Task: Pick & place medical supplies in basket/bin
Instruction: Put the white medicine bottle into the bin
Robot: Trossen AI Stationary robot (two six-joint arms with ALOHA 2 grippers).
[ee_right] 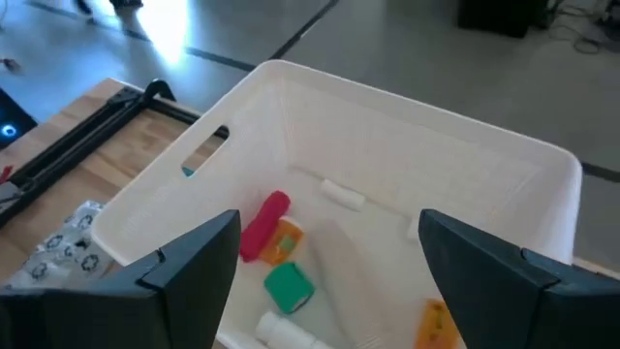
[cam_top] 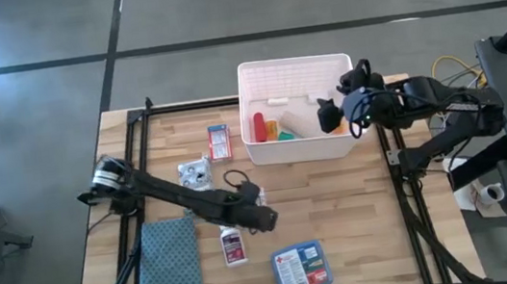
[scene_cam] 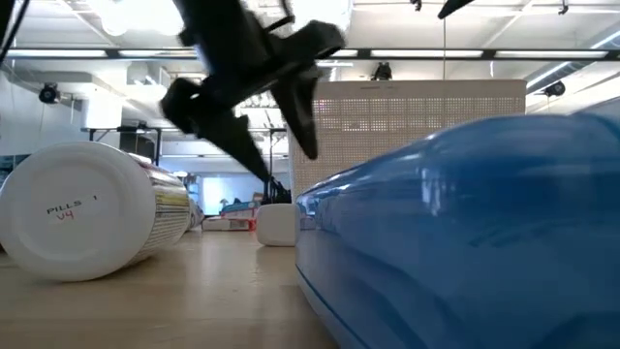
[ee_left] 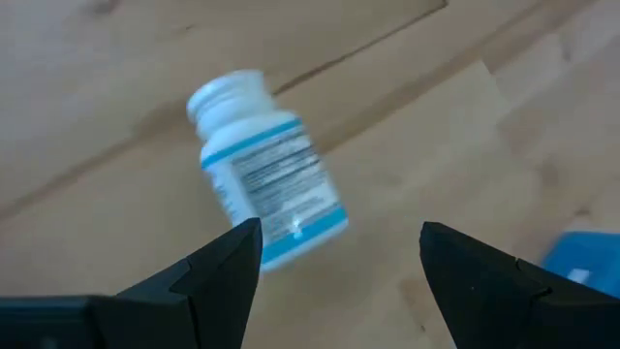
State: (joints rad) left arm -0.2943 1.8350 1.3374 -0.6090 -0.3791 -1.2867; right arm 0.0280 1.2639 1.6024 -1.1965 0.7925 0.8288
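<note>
Supplies lie partly in the white bin [cam_top: 302, 146] and partly out on the wooden surface [cam_top: 343, 238]. Your left tool [cam_top: 265, 216] hangs over the middle of the surface with its fingers [ee_left: 218, 276] spread and nothing between them; just beside it, on its near-left, a white pill bottle [cam_top: 233, 245] lies on its side, and your left wrist view shows another white bottle [ee_left: 263, 165] with a blue-banded label just beyond the open fingertips, not touched. Your right tool [cam_top: 329, 114] hovers over the right part of the bin, also released and empty, its fingers [ee_right: 189, 267] wide apart above the bin's inside [ee_right: 387, 126].

Inside the bin you can see a red tube [ee_right: 263, 225], an orange item [ee_right: 283, 240] touching it, a green-capped piece [ee_right: 289, 288], another orange vial [ee_right: 435, 323] toward the right wall, and a small white cylinder [ee_right: 341, 194] by the far wall.

On the surface, a blue first-aid packet [cam_top: 300, 266] sits near the front edge, right of the bottle. A red-and-white small box [cam_top: 219, 142] lies just left of the bin, with a crinkled clear packet [cam_top: 194, 173] nearer you and to its left. A blue-grey cloth [cam_top: 166, 265] rests at the near left.
</note>
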